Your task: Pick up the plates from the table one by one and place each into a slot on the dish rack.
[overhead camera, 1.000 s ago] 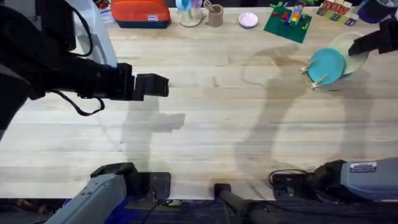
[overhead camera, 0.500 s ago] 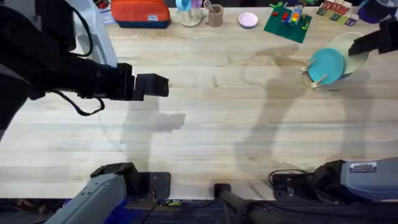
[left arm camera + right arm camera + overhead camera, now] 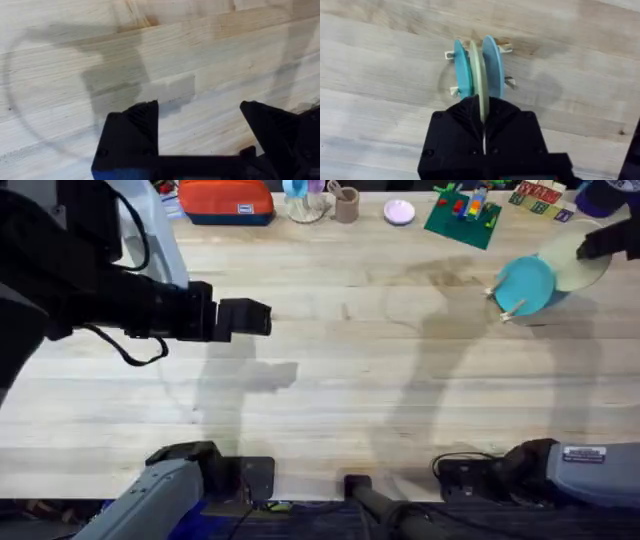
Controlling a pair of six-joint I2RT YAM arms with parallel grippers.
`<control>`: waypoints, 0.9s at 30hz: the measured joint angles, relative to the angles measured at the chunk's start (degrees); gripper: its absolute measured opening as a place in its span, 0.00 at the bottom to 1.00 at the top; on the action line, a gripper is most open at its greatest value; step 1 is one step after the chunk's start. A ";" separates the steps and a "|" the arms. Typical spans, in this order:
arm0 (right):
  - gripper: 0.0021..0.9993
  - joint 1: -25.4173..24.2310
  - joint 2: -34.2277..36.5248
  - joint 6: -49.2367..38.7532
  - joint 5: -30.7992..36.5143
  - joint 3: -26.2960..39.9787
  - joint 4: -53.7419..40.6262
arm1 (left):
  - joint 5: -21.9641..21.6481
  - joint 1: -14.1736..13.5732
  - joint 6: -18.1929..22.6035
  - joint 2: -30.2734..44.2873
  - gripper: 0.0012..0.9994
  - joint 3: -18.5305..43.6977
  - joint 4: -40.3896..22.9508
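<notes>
Fingers of my right gripper [image 3: 483, 131] pinch the rim of the cream plate [image 3: 479, 75], standing on edge between the teal plate [image 3: 461, 70] and the light blue plate [image 3: 491, 65] in the dish rack [image 3: 508, 306] — pegs mostly hidden, gripper cut off at upper right. My left gripper [image 3: 197, 125] hangs spread over bare table [image 3: 400, 400] — wide room mid-frame. Clutter lines the top edge.

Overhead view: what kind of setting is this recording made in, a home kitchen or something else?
Likely a robot lab workbench, not a kitchen: a wide plank table with arm bases clamped along its near edge, a small dish rack of plates, and toy blocks on a green baseplate at the far edge.
</notes>
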 joint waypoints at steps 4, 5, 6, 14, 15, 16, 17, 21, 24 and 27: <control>0.03 0.00 -1.66 0.10 0.02 0.00 0.00 | 0.00 0.00 -0.01 0.00 1.00 0.00 0.00; 0.03 0.00 -2.07 0.10 0.02 0.00 0.00 | 0.00 0.00 0.01 0.00 1.00 0.00 0.00; 0.03 0.00 -2.51 0.10 0.02 0.00 -0.02 | 0.00 0.00 0.00 0.00 0.99 0.00 0.00; 0.03 0.00 -4.21 0.15 0.02 0.00 0.00 | 0.00 0.00 -0.01 0.00 0.99 0.00 0.00; 0.03 0.00 -4.22 0.15 0.02 0.00 0.01 | 0.00 0.00 0.01 0.00 1.00 0.00 0.00; 0.03 0.00 -4.24 0.14 0.02 0.00 0.02 | 0.00 0.00 -0.01 0.00 1.00 0.00 0.00; 0.03 0.00 -4.22 0.13 0.02 0.00 0.00 | 0.00 0.00 0.01 0.00 1.00 0.00 0.00; 0.03 -0.36 -4.21 0.32 0.04 0.00 0.45 | 0.00 0.00 0.01 0.00 0.99 0.00 0.00; 0.03 -1.19 -4.22 0.69 0.04 0.00 0.66 | 0.00 0.00 0.00 0.00 0.99 0.00 0.00; 0.03 -1.70 -4.23 1.00 0.11 0.00 0.74 | 0.00 0.00 -0.01 0.00 0.99 0.00 0.00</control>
